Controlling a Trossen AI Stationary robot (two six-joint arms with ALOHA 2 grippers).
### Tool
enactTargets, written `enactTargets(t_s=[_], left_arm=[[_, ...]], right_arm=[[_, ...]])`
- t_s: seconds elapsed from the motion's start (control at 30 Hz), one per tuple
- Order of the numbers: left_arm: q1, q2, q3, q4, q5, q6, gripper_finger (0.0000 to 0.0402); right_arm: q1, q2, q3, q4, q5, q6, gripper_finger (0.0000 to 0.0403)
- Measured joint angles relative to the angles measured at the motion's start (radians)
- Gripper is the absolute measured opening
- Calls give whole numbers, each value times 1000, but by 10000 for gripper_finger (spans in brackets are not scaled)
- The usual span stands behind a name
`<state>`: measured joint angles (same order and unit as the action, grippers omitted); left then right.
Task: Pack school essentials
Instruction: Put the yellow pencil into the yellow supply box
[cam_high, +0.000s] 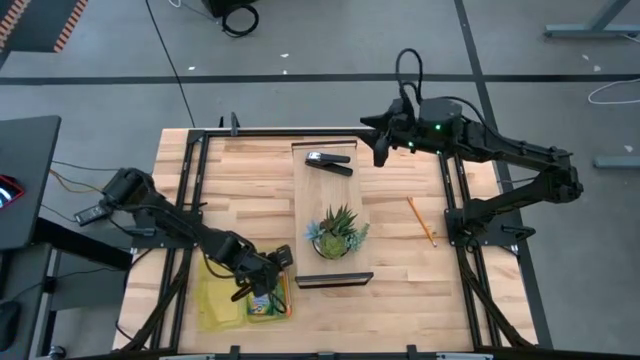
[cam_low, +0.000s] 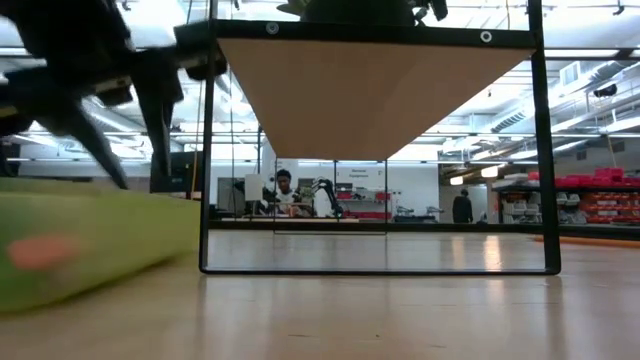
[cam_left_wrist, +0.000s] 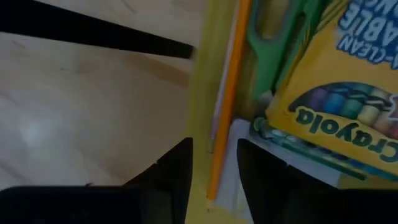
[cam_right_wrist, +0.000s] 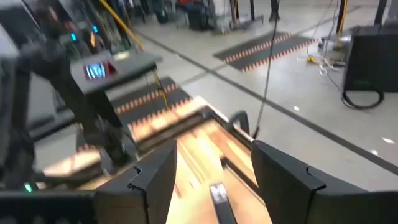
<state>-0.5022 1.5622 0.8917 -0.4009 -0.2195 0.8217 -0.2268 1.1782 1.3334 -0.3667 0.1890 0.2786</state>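
Observation:
A yellow-green case (cam_high: 218, 305) lies at the table's near left corner. In it I see the yellow-and-green crayon box (cam_high: 266, 306) (cam_left_wrist: 348, 93), the green-handled scissors (cam_left_wrist: 273, 50) and one thin orange pencil (cam_left_wrist: 225, 106) along the case's wall (cam_left_wrist: 202, 93). My left gripper (cam_high: 268, 275) (cam_left_wrist: 214, 177) hangs open just above the case, a finger on either side of that pencil's end, apart from it. A second orange pencil (cam_high: 421, 220) lies flat on the table's right part. My right gripper (cam_high: 381, 150) (cam_right_wrist: 214, 180) is open at the far edge. The note pad shows beneath the crayon box, and the red piece as a reddish patch through the case's wall.
A wooden shelf (cam_high: 305, 200) in a black frame (cam_low: 545, 150) stands across the table's middle, carrying the black stapler (cam_high: 330, 162) (cam_right_wrist: 221, 199) at its far end and the spiky potted plant (cam_high: 338, 235) nearer. Black rails (cam_high: 190, 180) run along the table's sides.

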Motion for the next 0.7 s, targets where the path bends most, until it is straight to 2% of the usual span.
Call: enactTargets(t_s=[0.17,0.5,0.7], left_arm=[[0,-68,0,-69,1,-34,115],[4,-242,0,-318,0,-131,76],[62,-367,0,-463,-5,-236,51]], right_arm=[[-1,0,-16,-60,0,-21,213],[-16,-3,-17,-178,-4,-45,213],[-29,-3,-17,-272,-4,-68,213]])
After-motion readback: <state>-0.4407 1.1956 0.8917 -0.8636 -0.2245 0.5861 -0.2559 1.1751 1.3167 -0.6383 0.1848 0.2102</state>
